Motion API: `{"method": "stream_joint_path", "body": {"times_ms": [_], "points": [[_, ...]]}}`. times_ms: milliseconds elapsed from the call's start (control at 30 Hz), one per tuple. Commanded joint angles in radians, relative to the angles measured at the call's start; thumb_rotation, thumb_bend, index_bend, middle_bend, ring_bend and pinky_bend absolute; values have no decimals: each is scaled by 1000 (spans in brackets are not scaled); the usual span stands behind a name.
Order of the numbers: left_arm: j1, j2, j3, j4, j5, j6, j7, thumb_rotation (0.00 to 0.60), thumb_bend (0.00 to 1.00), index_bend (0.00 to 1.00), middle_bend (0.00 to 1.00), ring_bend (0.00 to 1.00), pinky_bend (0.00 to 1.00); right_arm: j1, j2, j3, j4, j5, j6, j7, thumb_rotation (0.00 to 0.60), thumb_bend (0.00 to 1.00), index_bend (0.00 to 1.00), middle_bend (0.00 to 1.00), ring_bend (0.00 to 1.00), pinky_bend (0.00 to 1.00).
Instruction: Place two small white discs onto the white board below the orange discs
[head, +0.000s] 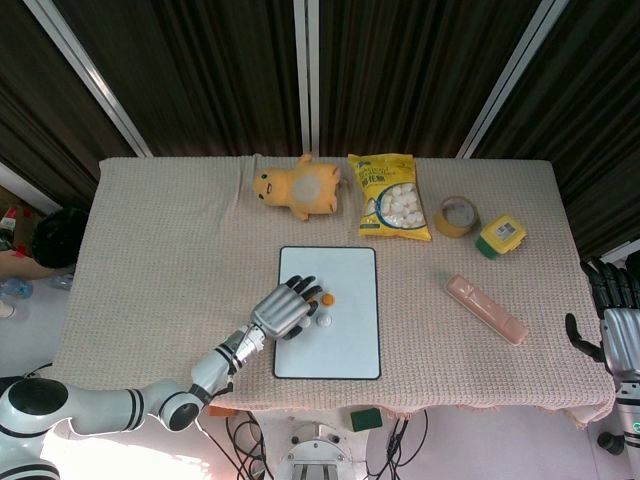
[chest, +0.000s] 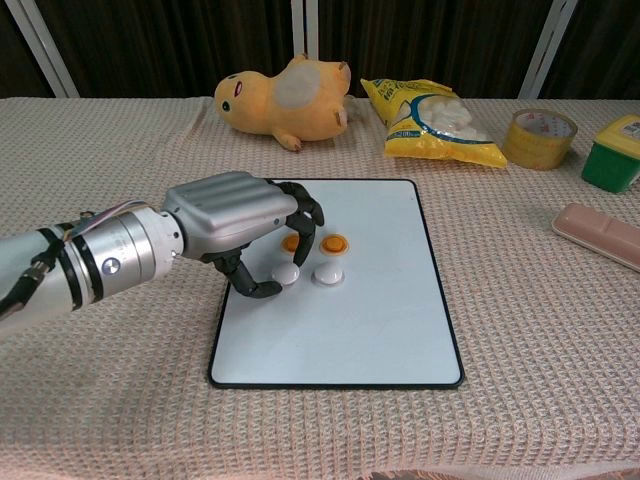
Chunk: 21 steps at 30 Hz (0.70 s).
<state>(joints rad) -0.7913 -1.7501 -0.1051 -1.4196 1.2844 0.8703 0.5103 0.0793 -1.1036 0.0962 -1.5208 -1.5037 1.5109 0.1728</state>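
The white board (chest: 350, 330) (head: 340, 350) lies at the table's middle. Two orange discs sit on its upper part; the right one (chest: 335, 243) (head: 327, 298) shows fully, while the left one (chest: 291, 242) is half hidden by my fingers. One small white disc (chest: 328, 274) (head: 324, 321) lies below the right orange disc. My left hand (chest: 245, 225) (head: 288, 308) reaches over the board's left side and pinches a second white disc (chest: 287, 275) low over the board, below the left orange disc. My right hand (head: 612, 325) hangs off the table's right edge, fingers apart, holding nothing.
A yellow plush toy (chest: 280, 98) and a snack bag (chest: 430, 120) lie behind the board. To the right are a tape roll (chest: 540, 137), a green and yellow box (chest: 613, 152) and a pink case (chest: 600, 234).
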Motion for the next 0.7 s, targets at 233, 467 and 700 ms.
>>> {"method": "stream_joint_path", "body": {"times_ms": [233,467,700], "points": [[-11,-14,1,9,-15,6,15,600,263,505,172,70,173,-3,2,-1,-2,-1,5,4,600,466,0,0,0,0],[-14,-17,7,11,-22,18,32,600,264,506,172,70,173,-4,4,-4,4,-6,4,8,600,466,0,0,0,0],[-18,-23,9,14,-29,22,35,600,264,505,172,70,173,-2,3,-5,13,-9,5,11,600,466,0,0,0,0]]}}
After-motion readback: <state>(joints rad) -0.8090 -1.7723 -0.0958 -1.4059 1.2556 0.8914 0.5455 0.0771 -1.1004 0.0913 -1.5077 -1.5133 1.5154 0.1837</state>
